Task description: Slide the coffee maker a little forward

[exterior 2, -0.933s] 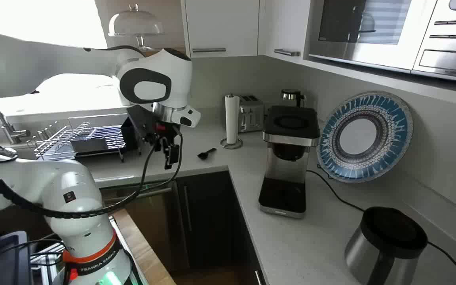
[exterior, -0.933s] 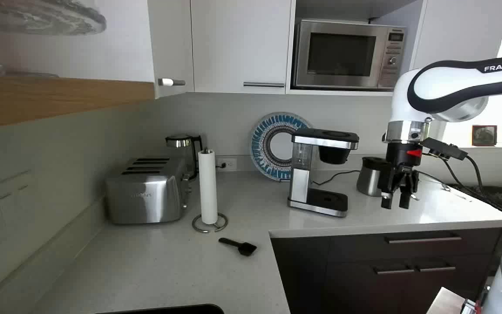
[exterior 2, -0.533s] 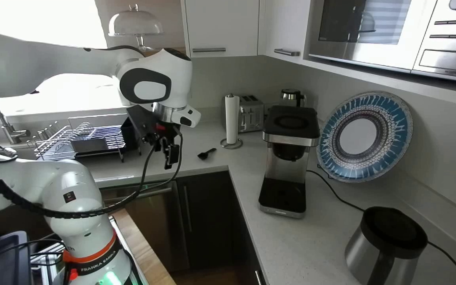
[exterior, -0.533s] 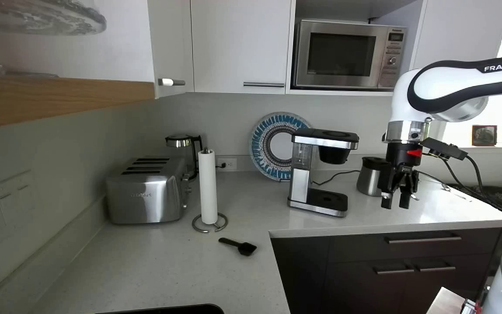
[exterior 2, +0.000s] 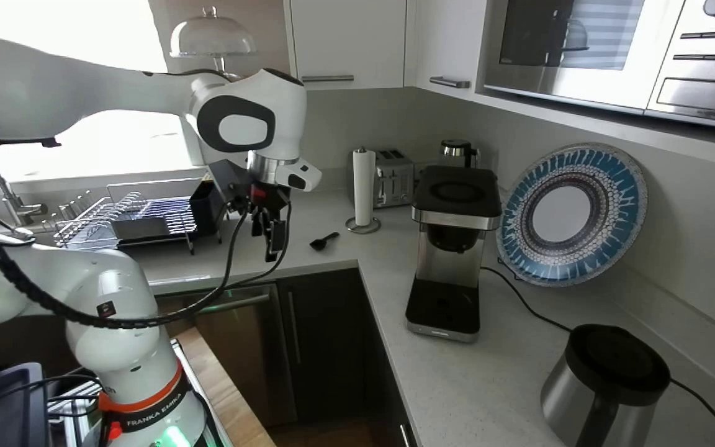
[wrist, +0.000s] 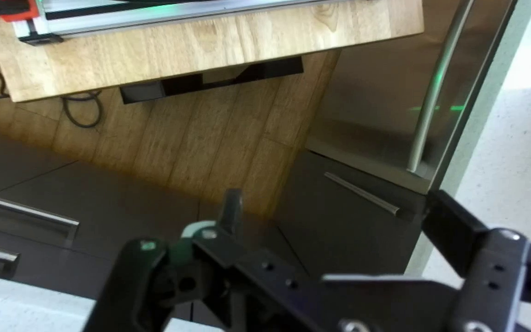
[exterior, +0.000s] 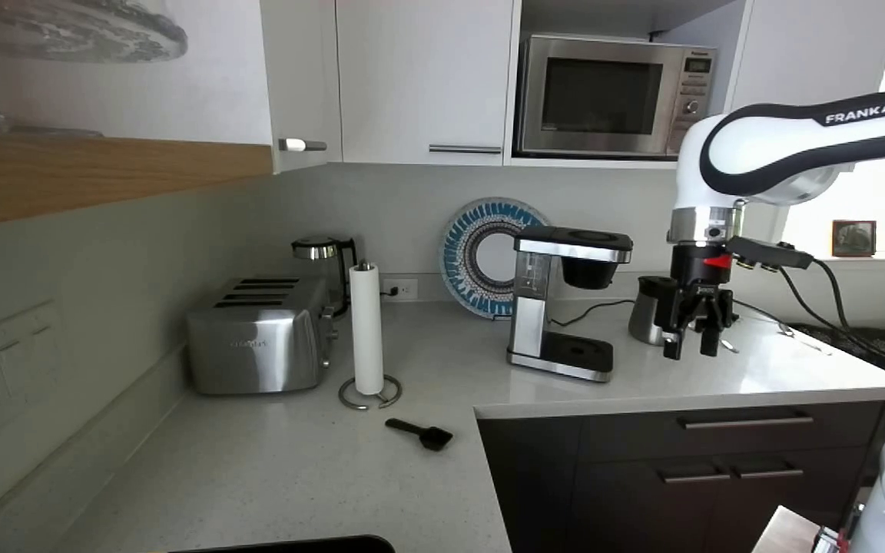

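The coffee maker [exterior: 528, 326] stands upright on the counter, with a black top, a silver band and a flat black base. It also shows in an exterior view [exterior 2: 457, 214], where its base points toward the camera. It is out of the wrist view. My gripper [exterior: 690, 350] hangs pointing down, to the right of the coffee maker and apart from it, in front of the metal jug in that view. In an exterior view the gripper [exterior 2: 267, 245] is left of the coffee maker. In the wrist view its fingers [wrist: 339, 216] are wide apart with nothing between them.
A metal jug [exterior 2: 599, 391] and a leaning blue plate [exterior 2: 519, 198] are near the coffee maker. A power cord [exterior 2: 528, 304] runs behind it. A paper-towel roll [exterior: 367, 330], toaster [exterior: 258, 338] and black scoop [exterior: 433, 438] are on the counter. The microwave [exterior: 611, 96] sits above.
The arm and open gripper have shifted a little toward the coffee maker and slightly up during the last half second. The coffee maker and other objects have not moved.
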Tool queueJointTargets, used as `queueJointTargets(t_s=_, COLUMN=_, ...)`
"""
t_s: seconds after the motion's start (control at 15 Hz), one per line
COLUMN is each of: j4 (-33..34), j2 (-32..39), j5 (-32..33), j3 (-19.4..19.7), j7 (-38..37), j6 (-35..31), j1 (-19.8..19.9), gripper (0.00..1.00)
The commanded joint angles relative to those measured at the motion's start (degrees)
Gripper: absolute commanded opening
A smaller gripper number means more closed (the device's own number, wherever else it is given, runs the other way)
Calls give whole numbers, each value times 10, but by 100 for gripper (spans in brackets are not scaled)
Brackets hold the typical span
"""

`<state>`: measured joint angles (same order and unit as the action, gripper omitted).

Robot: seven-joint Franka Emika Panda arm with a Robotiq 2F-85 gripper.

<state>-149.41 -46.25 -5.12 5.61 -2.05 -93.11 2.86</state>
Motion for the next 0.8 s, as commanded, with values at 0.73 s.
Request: queueJointTargets(t_s=0.73, j4=308, j2=433, j5=335, j3=-174, j7=-363, j6=-57, j1=-10, gripper=100)
